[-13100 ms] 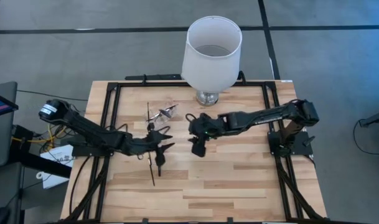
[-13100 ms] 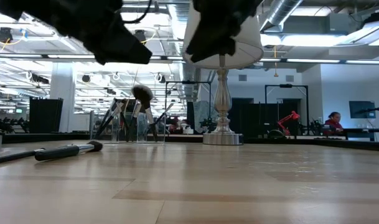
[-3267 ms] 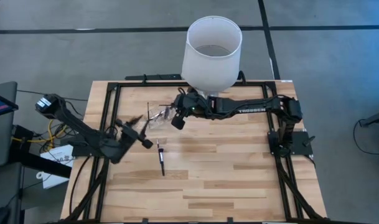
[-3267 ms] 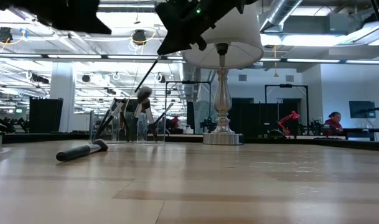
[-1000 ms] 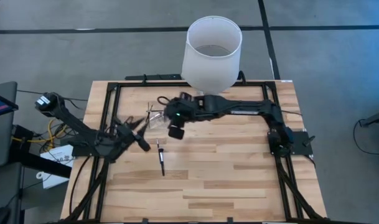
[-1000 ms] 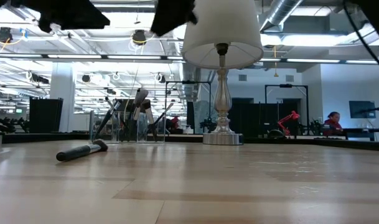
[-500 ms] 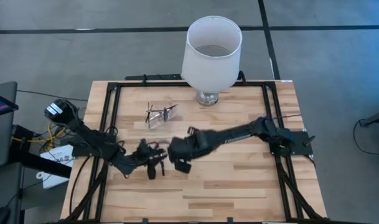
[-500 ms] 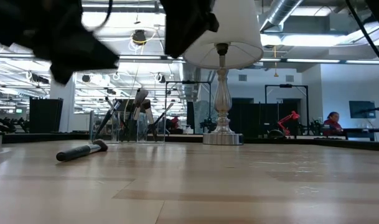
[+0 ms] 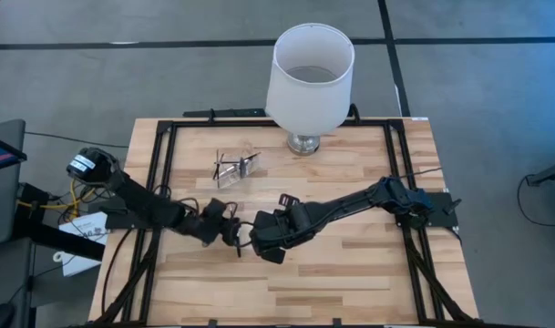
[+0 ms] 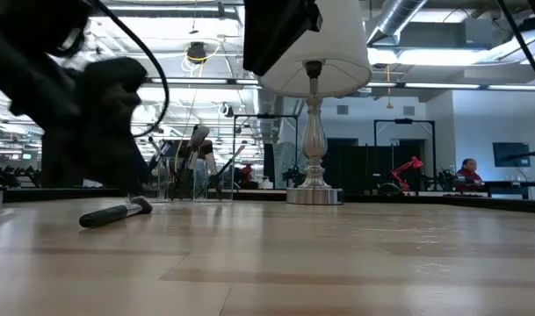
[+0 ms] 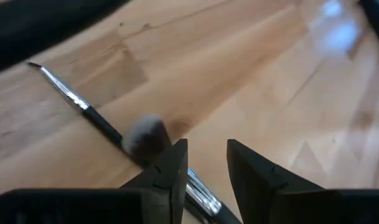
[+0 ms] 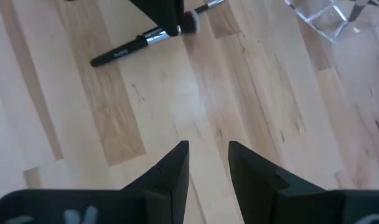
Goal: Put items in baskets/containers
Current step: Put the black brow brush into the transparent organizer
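Here, near the centre of the high view, the left gripper [image 9: 230, 230] is down at the wooden table [image 9: 350, 264], its fingers parted by a narrow gap with nothing between them. In the left wrist view a pale-tipped brush [image 11: 145, 138] lies on the wood just beside one fingertip, its silver ferrule running past it, and a thinner brush [image 11: 74, 99] lies beyond it. The right gripper [image 9: 259, 244] hangs just right of the left one, fingers slightly apart and empty. The clear container [image 9: 233, 168], upper left of centre in the high view, stands on the table with several brushes in it. The white lampshade [image 9: 311, 75] stands at the top.
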